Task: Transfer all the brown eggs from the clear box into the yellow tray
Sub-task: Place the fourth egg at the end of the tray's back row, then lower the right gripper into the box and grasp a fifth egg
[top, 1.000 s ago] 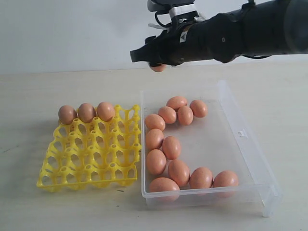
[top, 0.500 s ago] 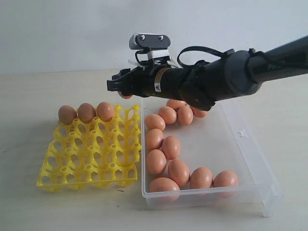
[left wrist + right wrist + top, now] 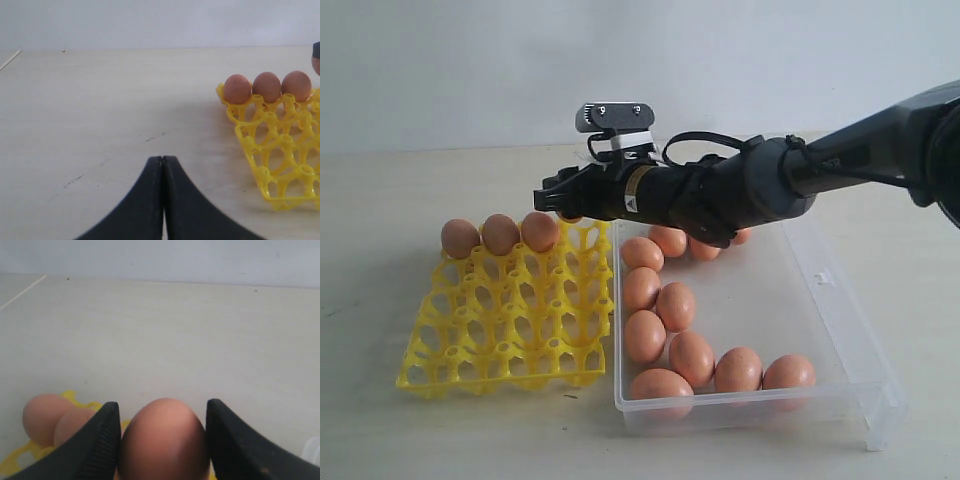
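My right gripper (image 3: pixel 563 203) reaches across from the right and is shut on a brown egg (image 3: pixel 163 440), holding it just above the back right corner of the yellow tray (image 3: pixel 510 320). Three brown eggs (image 3: pixel 500 234) sit in the tray's back row, also seen in the left wrist view (image 3: pixel 266 86). Several brown eggs (image 3: pixel 665 335) lie in the clear box (image 3: pixel 825 300) to the right of the tray; some at its back are hidden by the arm. My left gripper (image 3: pixel 163 159) is shut on nothing, well above bare table left of the tray, out of the exterior view.
The pale table (image 3: pixel 380 200) stretches bare to the left of and behind the tray. The right arm's black body (image 3: pixel 740 190) crosses over the back end of the clear box. A small clasp tab (image 3: pixel 823 277) sits on the box's right wall.
The right arm has swung down and to the left with the egg, from high above the box's back edge to just over the tray's back right corner.
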